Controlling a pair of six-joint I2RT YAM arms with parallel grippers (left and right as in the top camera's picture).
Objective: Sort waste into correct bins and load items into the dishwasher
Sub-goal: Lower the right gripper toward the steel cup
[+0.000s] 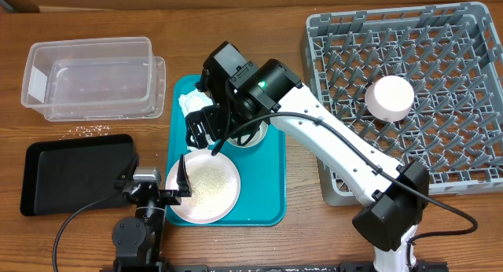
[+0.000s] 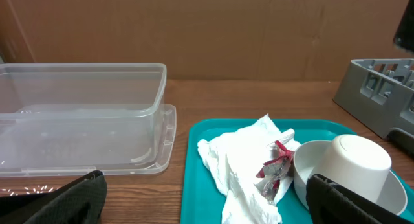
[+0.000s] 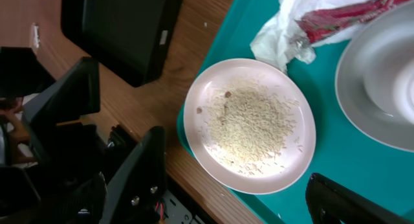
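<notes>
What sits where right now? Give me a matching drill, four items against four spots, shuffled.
Items:
1. pink plate
2. small pink bowl
3. white cup
4. red packet

Spots:
A. inside the grey bowl
B. in the dish rack
C. on the crumpled napkin
D. on the teal tray, holding rice crumbs

Pairs: 1-D, 2-B, 3-A, 4-C

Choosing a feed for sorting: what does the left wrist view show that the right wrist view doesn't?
Only left wrist: the clear tub and a corner of the dish rack. Only right wrist: the pink plate scattered with rice-like crumbs. Both: the black tray, the teal tray, the crumpled napkin, the red packet and the grey bowl.
</notes>
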